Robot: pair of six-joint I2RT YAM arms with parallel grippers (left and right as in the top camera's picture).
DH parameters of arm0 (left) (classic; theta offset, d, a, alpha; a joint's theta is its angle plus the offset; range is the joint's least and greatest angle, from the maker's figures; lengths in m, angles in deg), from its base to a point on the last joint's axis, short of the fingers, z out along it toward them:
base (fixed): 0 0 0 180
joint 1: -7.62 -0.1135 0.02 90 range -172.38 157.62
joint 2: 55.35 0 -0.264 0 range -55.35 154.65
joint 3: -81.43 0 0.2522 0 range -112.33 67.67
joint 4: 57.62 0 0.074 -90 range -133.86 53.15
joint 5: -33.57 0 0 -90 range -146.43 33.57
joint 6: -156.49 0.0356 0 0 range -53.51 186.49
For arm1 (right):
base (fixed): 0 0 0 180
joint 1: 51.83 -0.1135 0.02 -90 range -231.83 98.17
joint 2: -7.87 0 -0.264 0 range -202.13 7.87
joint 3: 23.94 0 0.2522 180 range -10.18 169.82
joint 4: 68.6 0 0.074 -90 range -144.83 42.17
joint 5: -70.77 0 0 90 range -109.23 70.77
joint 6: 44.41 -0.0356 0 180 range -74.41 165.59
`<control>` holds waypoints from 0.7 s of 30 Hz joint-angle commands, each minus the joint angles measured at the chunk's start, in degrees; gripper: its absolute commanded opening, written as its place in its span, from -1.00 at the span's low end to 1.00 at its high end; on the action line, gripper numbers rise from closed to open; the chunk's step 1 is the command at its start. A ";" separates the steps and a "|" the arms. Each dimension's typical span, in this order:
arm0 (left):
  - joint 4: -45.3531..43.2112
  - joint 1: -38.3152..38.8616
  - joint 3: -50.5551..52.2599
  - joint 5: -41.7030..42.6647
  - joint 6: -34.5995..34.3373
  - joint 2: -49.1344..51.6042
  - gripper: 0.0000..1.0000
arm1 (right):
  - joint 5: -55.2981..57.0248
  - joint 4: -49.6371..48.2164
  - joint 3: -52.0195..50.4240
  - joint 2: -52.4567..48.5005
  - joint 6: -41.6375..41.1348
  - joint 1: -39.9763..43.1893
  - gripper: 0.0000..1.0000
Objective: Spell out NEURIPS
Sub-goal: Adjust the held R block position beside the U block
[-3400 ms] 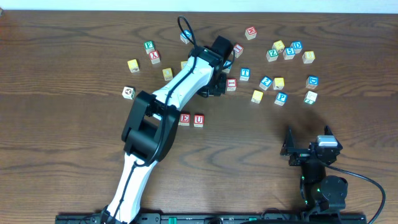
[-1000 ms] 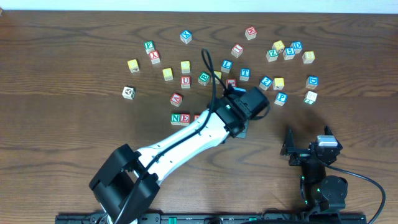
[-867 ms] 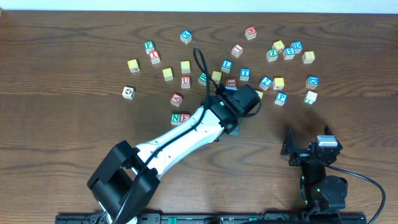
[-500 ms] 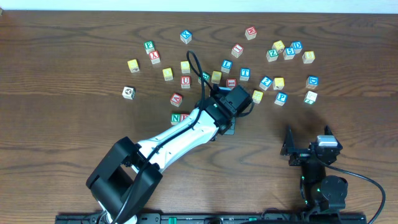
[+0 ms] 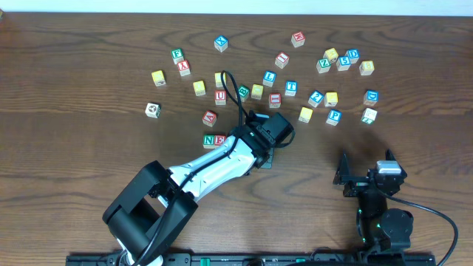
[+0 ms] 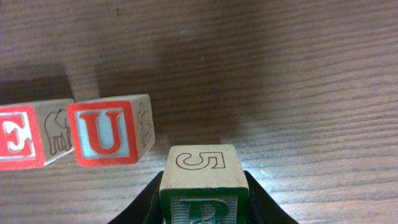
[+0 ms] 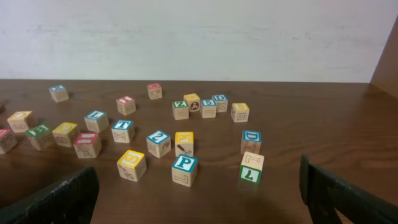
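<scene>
**While R sits in the left jaws, N, E and U are already lined up**

As we look down the wrist camera, the left gripper [image 6: 204, 208] is pinching the R cube [image 6: 200, 171], a dark finger pressed to each side. A green R faces the lens and an outlined 5 sits on top. I can't tell whether its underside is on the wood.

Up at 10 o'clock from it sits the U cube [image 6: 109, 137], red letter facing us, with a clear strip of table between the two. At the U's 9 o'clock, right beside it, is the E cube [image 6: 18, 140], cut off by the frame edge.

From overhead, the N cube [image 5: 209, 140] sits at the 9 o'clock end of that row against the E, and the white arm covers the U.

Over at 2 o'clock from the left gripper, well apart, the P cube [image 5: 334, 116] shows its blue letter among the spare cubes [image 5: 325, 63] scattered across the 12-to-2 stretch of the table [image 5: 74, 111].

Across at 3 o'clock, the right gripper [image 5: 366, 168] has its fingers spread wide with nothing between them.
</scene>
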 commanded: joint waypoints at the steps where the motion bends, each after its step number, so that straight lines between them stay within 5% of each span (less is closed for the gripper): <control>1: -0.94 -0.15 0.46 -0.55 1.62 0.70 -0.85 | -0.13 0.22 -0.09 0.09 0.46 0.42 0.98; 21: -2.75 -3.78 0.46 4.74 4.68 0.74 -0.85 | -0.13 0.22 -0.09 0.09 0.46 0.42 0.99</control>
